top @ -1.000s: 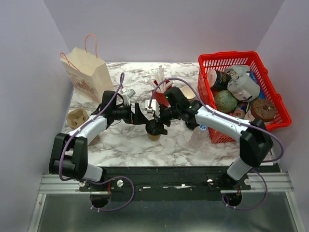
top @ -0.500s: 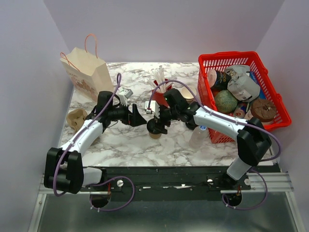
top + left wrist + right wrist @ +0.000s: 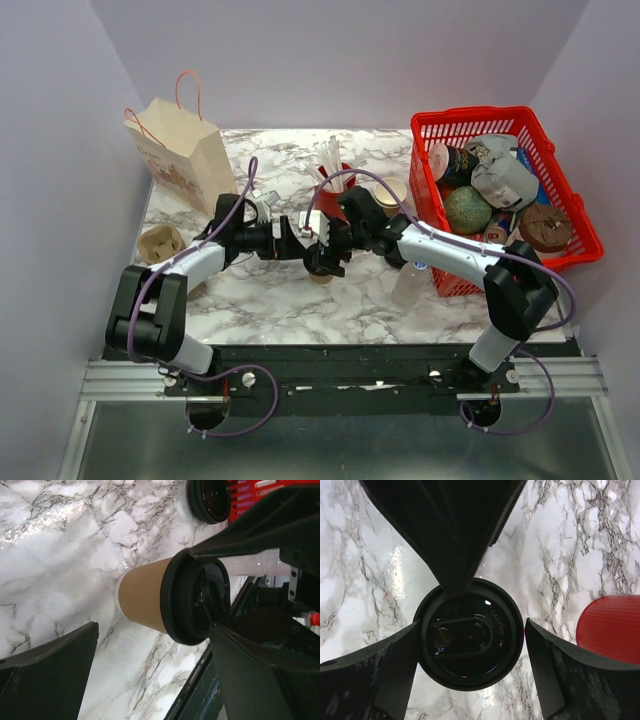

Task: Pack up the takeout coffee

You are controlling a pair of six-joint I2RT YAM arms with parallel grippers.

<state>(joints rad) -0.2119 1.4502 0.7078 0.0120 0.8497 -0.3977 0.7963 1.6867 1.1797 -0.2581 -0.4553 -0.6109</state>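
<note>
The takeout coffee [image 3: 320,277], a tan paper cup with a black lid, stands upright mid-table. In the left wrist view it [image 3: 144,601] lies just beyond my fingertips. My right gripper [image 3: 325,252] hangs over it, open. Its fingers straddle the lid [image 3: 470,632]: the left finger touches the rim and the right one stands a sliver off. My left gripper [image 3: 292,241] is open at the cup's left side, rolled so that one finger is low by the table and the other [image 3: 265,675] is at the lid's edge.
A kraft paper bag [image 3: 180,150] stands at the back left. A red cup [image 3: 335,192] with stirrers and a lidless tan cup [image 3: 391,192] are behind the coffee. A loose black lid [image 3: 209,499], a clear bottle [image 3: 410,285] and a full red basket [image 3: 575,215] are to the right.
My left arm swung its elbow out to the left and came back. Its gripper stayed beside the cup. My right gripper stayed over the lid.
</note>
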